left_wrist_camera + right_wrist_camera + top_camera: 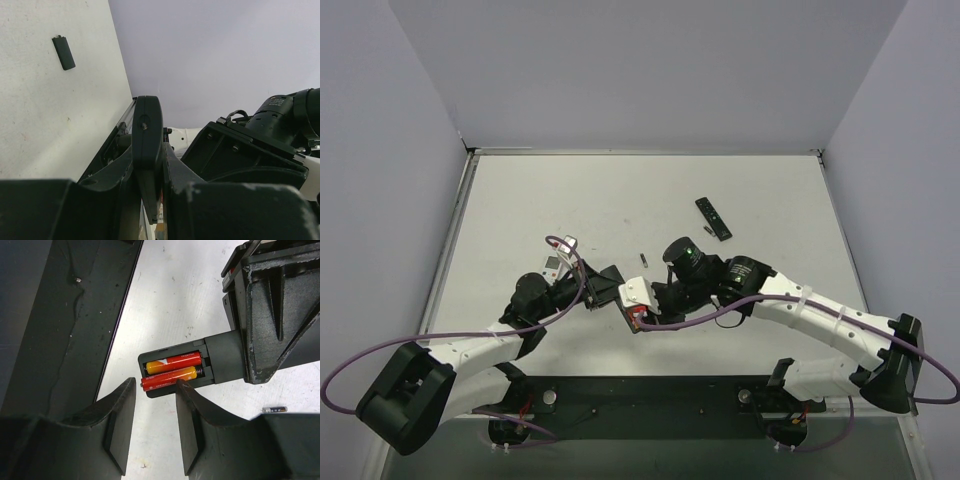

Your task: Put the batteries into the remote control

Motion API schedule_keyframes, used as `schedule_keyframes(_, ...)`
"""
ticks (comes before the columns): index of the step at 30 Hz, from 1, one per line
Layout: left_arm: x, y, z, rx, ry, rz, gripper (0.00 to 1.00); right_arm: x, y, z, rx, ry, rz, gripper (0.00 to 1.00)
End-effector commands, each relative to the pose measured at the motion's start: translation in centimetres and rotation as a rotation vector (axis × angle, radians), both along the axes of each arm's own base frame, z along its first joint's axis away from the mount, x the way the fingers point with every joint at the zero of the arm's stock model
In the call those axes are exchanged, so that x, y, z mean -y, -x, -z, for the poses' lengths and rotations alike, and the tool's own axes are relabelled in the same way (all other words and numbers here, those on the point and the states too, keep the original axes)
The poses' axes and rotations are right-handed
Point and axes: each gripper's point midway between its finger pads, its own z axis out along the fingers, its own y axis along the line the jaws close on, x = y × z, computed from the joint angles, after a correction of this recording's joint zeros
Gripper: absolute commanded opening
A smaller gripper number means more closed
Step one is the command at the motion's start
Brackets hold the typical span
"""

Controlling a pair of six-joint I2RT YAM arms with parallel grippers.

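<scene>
The right claw (pixel 155 385) is spread open. Its two black fingers (pixel 120 425) are held apart, and the end of a red battery is seen between their tips. Whether the tips touch that battery cannot be told.

That lower battery (pixel 170 378) is lying in the open slot of the remote (pixel 220 357). Its left end is poked out a little past the slot's edge. An upper battery (pixel 175 361), red and orange, is laid flat in the slot right beside it, and the two are touching along their sides.

The remote is pinched by the left claw (pixel 148 170), which is pressed shut on it. In the left wrist view the remote is seen edge-on between that claw's fingers. It is held up above the white table (pixel 175 290), between the two arms.

A loose battery (pixel 275 410) is seen lying on the table near the remote. Farther back on the table, well apart from the claws, a flat black piece (pixel 713 218) is laid.
</scene>
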Motion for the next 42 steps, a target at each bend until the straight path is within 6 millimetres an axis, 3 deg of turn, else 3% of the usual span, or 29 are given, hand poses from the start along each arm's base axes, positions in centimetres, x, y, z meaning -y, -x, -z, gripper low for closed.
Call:
schedule_keyframes(1, 0.3, -0.2, -3.1, 0.084, 0.061, 0.017, 0.0, -0.5, 0.6, -0.4, 0.001, -0.015, -0.048, 0.33)
schedule_keyframes(8, 0.3, -0.1, -3.3, 0.085, 0.068, 0.019, 0.0, -0.6, 0.3, 0.4, 0.007, 0.011, -0.039, 0.33)
schedule_keyframes(22, 0.1, 0.0, -3.9, 0.091, 0.083, 0.012, 0.0, -0.8, -0.9, 1.9, 0.034, 0.076, 0.02, 0.25)
schedule_keyframes(42, -0.8, -0.4, -4.4, 0.073, 0.117, -0.083, 0.0, -3.0, -1.9, 3.9, -0.066, 0.149, 0.173, 0.05)
